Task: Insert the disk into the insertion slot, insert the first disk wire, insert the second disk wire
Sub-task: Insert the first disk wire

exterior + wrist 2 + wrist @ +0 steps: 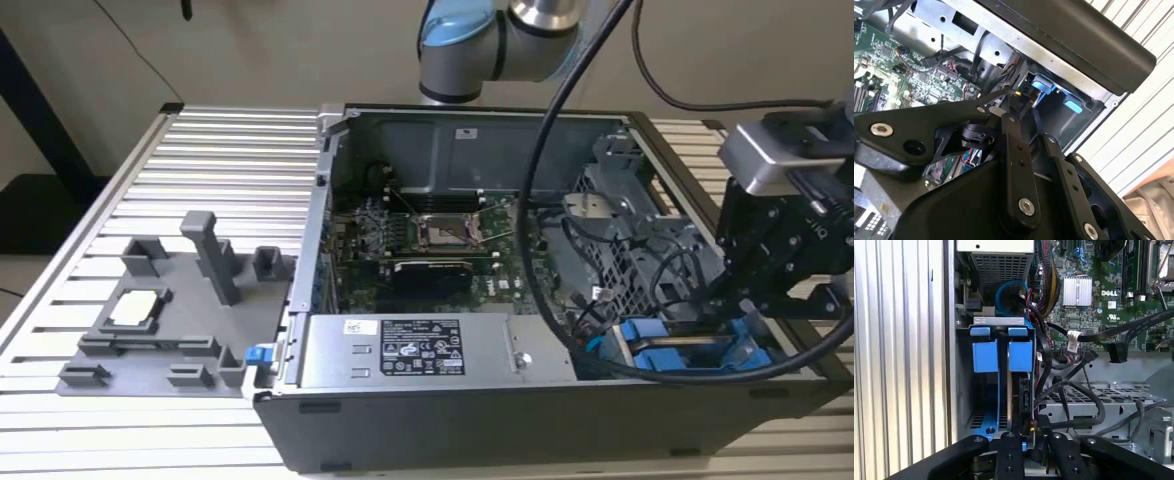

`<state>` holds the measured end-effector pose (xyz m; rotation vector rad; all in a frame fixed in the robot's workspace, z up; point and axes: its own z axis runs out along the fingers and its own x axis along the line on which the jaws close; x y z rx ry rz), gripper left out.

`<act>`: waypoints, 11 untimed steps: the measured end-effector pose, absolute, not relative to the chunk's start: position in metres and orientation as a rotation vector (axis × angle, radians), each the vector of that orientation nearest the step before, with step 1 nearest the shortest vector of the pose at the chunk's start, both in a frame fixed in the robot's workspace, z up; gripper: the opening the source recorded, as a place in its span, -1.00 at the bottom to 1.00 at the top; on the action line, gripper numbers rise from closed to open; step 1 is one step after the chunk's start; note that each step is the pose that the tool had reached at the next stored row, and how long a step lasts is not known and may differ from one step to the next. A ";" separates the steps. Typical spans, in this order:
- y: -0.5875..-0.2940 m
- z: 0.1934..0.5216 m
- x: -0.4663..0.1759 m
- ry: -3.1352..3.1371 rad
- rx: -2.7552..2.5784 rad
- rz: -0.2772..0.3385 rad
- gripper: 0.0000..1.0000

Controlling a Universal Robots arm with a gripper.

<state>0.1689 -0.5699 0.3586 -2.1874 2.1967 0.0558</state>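
Okay, quick rundown for you.
Slot (1010, 395): bay nearer the motherboard (1114, 285), filled.
Disk (1020, 356): looks seated there, blue frame showing.
Handling: stiff, dense, knock-sensitive; I'd have you grip the frame edges.
Claw (1033, 436): near the disk's exposed end; can't tell its opening or load.

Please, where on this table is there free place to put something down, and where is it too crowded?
Free: the ribbed table behind the grey fixture, and the strip in front of it, both at the exterior view's left of the computer case. Crowded: the corner with the blue carriers, cables and the hand.
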 end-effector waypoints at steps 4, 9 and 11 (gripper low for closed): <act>-0.570 0.373 0.169 2.197 -2.187 0.057 -0.47; -0.570 0.387 0.169 2.197 -2.188 0.057 -0.47; -0.570 0.389 0.169 2.197 -2.188 0.057 -0.47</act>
